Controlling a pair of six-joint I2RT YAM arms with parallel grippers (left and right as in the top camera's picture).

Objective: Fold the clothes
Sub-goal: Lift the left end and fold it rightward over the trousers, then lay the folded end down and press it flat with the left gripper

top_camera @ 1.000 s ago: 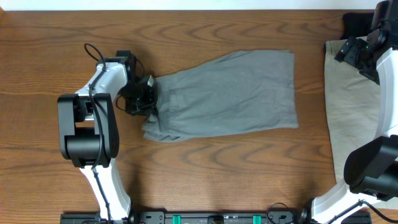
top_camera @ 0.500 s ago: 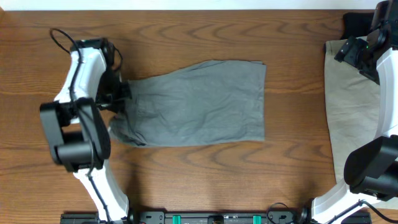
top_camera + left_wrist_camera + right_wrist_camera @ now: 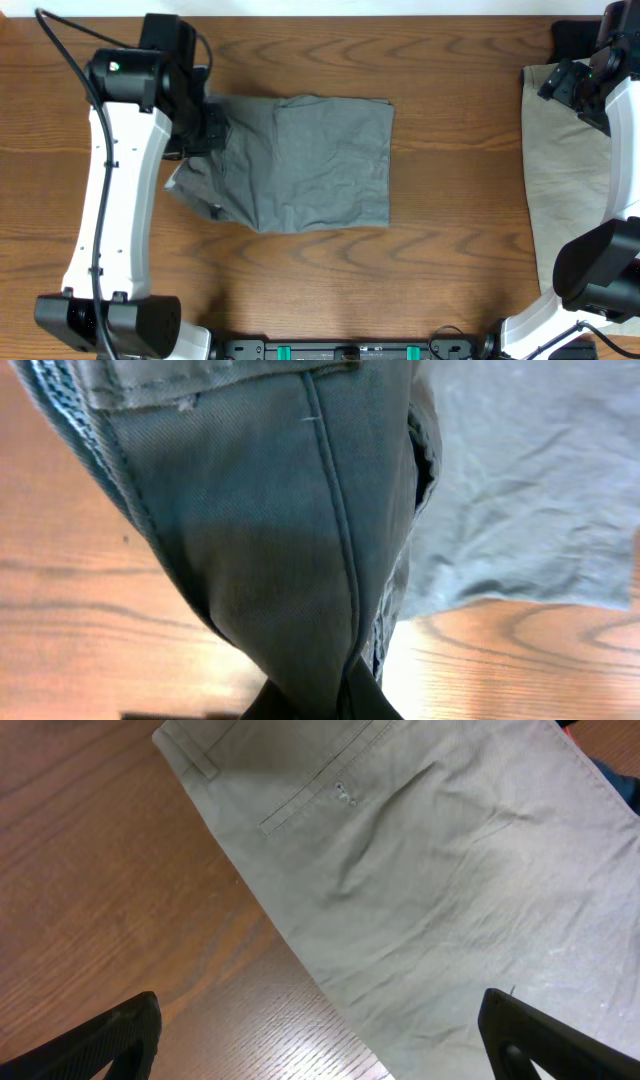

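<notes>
The left claw point(image 3: 205, 125) is pinched tight on the grey shorts point(image 3: 300, 165). In its wrist view only a dark bit of the claw shows at the very bottom, and the grey shorts point(image 3: 270, 530) bunch into it there. A long seam runs up the cloth away from the claw. Right by the claw the cloth is lifted and crumpled. Farther out from the claw, the rest of the shorts lie spread flat on the brown wooden table point(image 3: 450, 290), with the far edge straight. The table point(image 3: 80, 630) shows on both sides of the hanging cloth. Well away on the other side, the right claw point(image 3: 560, 85) is open wide and holds nothing. Seen from its wrist, the right claw point(image 3: 320, 1020) has its two black tips far apart, and it is up above the beige shorts point(image 3: 430, 890), not touching them. The cloth lies flat straight under it and on ahead of it, where a pocket slit and the waistband show. The beige shorts point(image 3: 560, 180) lie along the table's edge. Past the claw, at the far corner, sits a black cloth point(image 3: 572, 38).
</notes>
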